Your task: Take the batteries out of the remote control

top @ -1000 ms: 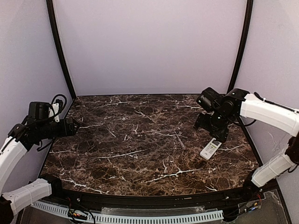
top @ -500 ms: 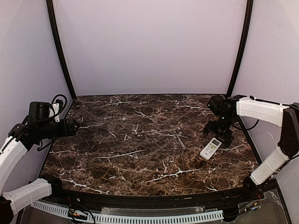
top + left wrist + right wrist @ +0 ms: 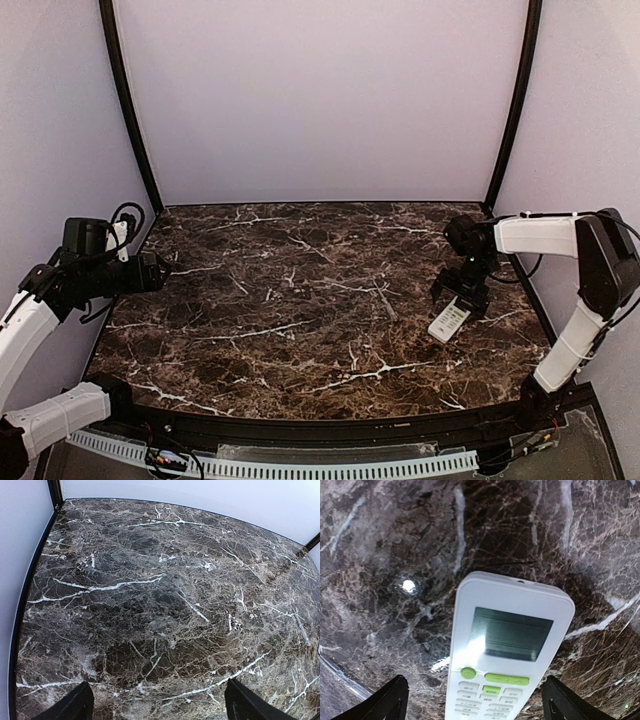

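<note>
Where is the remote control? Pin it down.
In the top view the remote control lies face up on the table's right side, with the open right gripper poised over its far end.

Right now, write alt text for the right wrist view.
A white remote control lies face up on a dark marble table, display window and green buttons showing. Two black fingertips stand wide apart at the lower corners, flanking it.

Right claw [image 3: 458, 296] points down, spread wide; left claw [image 3: 163, 269] hovers aside, also spread.

A dark brown marble-patterned table [image 3: 300, 320], veined white, sits enclosed by plain pale lilac walls [image 3: 320, 100] with black corner posts [image 3: 130, 110].
</note>
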Motion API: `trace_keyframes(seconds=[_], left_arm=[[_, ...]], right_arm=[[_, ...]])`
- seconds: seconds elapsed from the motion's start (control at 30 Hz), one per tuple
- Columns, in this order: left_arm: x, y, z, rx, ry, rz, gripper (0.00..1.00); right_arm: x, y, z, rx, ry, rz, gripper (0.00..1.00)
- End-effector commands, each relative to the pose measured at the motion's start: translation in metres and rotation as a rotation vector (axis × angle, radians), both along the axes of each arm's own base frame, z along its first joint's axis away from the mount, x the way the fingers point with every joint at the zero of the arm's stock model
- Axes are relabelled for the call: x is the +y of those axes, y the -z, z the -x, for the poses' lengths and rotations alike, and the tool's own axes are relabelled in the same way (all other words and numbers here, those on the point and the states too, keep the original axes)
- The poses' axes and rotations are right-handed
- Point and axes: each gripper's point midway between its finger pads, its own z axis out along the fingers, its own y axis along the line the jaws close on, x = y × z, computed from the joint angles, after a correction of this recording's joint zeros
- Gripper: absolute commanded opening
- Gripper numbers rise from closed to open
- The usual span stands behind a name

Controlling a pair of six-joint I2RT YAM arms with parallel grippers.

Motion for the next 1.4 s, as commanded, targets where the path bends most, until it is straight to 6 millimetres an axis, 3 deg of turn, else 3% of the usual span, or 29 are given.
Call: trace_keyframes(seconds=[0.0,0.37,0.83,1.1,1.37], left_arm=[[0.002,0.002,0.000,0.004,-0.016,-0.003,0.92],[0.003,0.006,-0.001,0.019,-0.024,-0.002,0.91],[0.004,0.005,-0.001,0.018,-0.027,-0.002,0.91],[0.001,0.006,-0.002,0.024,-0.010,0.006,0.91],[-0.009,0.004,-0.002,0.015,0.045,0.035,0.93]], right_arm=[[-0.001,0.015,0.008,0.022,-0.012,-0.013,0.91],[-0.005,0.031,0.021,0.049,-0.020,-0.001,0.80],[-0.006,0.033,0.020,0.058,-0.046,0.010,0.52],[0.004,0.013,0.006,-0.025,-0.135,-0.034,0.36],[0.031,-0.032,-0.014,-0.211,-0.295,-0.160,0.35]])
